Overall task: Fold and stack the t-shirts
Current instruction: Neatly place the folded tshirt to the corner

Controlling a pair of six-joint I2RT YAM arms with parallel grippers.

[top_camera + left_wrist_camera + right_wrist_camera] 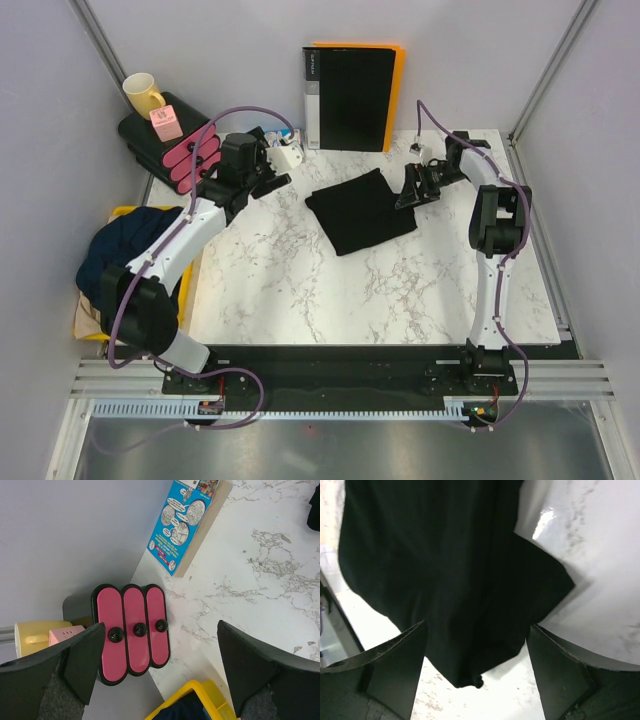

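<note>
A black t-shirt [360, 210] lies folded on the marble table [300, 290], toward the back middle. My right gripper [410, 192] hovers at its right edge. In the right wrist view the right gripper [477, 680] stands open; a corner of the black t-shirt [445, 580] lies between the fingers and neither finger touches it. A dark navy t-shirt [125, 245] is heaped in a yellow bin [120, 212] at the left, with tan cloth [88, 318] under it. My left gripper [275, 182] is open and empty over the back left of the table. The left gripper [160, 680] looks down past the bin's corner [200, 700].
A black binder with an orange back [350, 95] stands against the rear wall. At the back left sit a yellow mug [143, 95], a pink box [166, 124] and a pink-and-black ribbed object [132, 627]. A blue printed box [182, 525] lies near the left gripper.
</note>
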